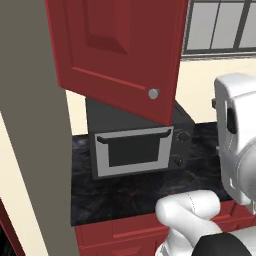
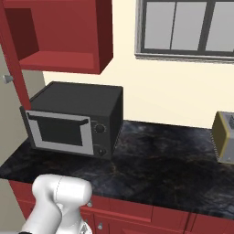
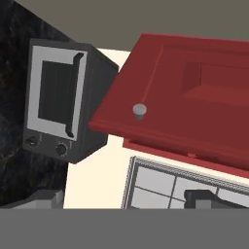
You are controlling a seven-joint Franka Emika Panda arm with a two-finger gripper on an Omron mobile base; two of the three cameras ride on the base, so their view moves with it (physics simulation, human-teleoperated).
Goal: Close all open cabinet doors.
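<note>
The door hangs swung out from the wall cabinet above the microwave, its face turned toward the left base camera and its knob at the lower right corner of the panel. From the right base view the cabinet stands open, its red inside bare, the door seen edge-on at the far left. In the hand view the door lies close ahead, knob near its free edge, the window behind.

The fingers stand wide apart and hold nothing; two dark tips show low in the hand view, clear of the door.

By the look of it the panel is a stiff, flat board on hinges: light to swing, not fragile, and likely smooth enough for the fingers to slide across. No grasp seems needed. A push on the flat face near the knob side, far from the hinges, should give the most leverage; the small round knob is a poor hold and easy to slip off.

The microwave sits on the dark tabletop below, clear of the door's swing, a toaster at right.
</note>
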